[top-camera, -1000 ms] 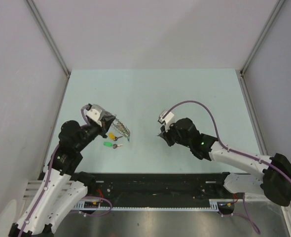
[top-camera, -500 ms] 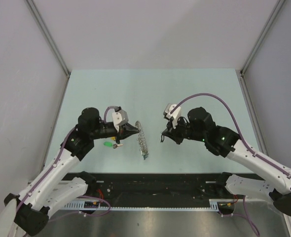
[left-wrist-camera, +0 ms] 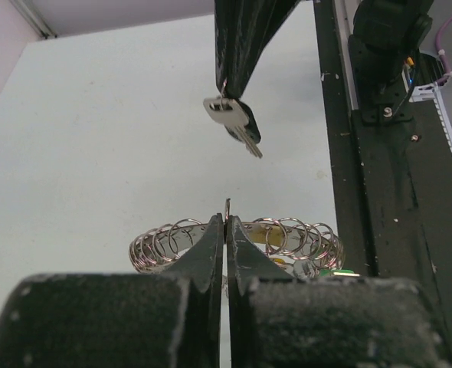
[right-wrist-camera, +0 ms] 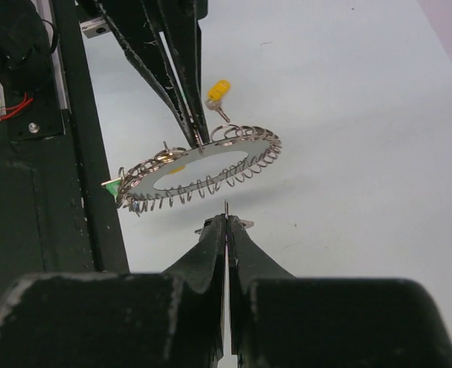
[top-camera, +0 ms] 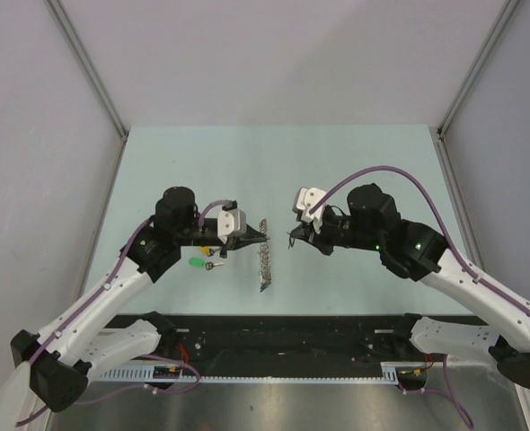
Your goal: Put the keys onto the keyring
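Teal tbl [top-camera: 337, 162] | L gripper [top-camera: 252, 238] clamped on keyring [top-camera: 264, 260] | R gripper [top-camera: 293, 240] pinching key [left-wrist-camera: 229, 113]

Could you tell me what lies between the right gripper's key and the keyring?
Nothing: in the left wrist view only bare table shows between the key in the right gripper and the keyring pinched by the left gripper.

Table [top-camera: 337, 162] pale mint, plain | keyring [right-wrist-camera: 203, 165] bright silver wire, coiled-loop pattern | green-headed key [top-camera: 196, 262] left of keyring, silver blade | yellow-headed key [right-wrist-camera: 218, 90] left of keyring, silver blade | black-headed key [left-wrist-camera: 230, 113] right of keyring, silver blade | left gripper [top-camera: 251, 239], right gripper [top-camera: 292, 240] matt black | arms [top-camera: 103, 301] white, black joints | cables [top-camera: 382, 171] purple | walls [top-camera: 274, 54] plain grey
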Controlling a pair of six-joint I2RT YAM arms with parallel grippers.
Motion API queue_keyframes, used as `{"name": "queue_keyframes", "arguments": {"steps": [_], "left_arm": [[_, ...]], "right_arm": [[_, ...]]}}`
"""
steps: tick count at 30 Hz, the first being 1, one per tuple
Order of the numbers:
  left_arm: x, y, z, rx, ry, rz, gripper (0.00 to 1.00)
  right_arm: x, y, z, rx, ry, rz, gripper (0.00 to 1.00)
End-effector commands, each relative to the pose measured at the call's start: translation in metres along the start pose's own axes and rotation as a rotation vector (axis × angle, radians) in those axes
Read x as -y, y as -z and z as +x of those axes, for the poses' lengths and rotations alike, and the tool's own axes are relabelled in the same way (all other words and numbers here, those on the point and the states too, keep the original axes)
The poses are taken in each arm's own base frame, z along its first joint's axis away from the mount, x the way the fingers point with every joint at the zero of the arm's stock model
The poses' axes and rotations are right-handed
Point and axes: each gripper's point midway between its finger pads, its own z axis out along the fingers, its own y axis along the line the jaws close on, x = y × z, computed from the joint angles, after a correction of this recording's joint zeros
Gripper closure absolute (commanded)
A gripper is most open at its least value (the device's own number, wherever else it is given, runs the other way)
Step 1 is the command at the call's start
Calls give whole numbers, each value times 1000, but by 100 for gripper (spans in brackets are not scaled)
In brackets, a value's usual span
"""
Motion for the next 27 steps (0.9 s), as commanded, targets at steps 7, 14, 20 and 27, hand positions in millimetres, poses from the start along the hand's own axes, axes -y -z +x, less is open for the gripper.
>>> {"name": "queue_keyframes", "arguments": {"steps": [7,14,20,27], "left_arm": [[6,0,-31,100,-263,70,100],[17,3,-23,86,-330,43,100],[22,0,-18,89,-309,36,100],[18,0,-18,101,-284,-7,100]], "right_arm": [[8,-7,-4,-50,134,19,100],[-6,-18,1,-79,193,-19,100],[-16,-27,3,-99,249,-40,100],[-27,-25,2,-92,271,-75,100]]}}
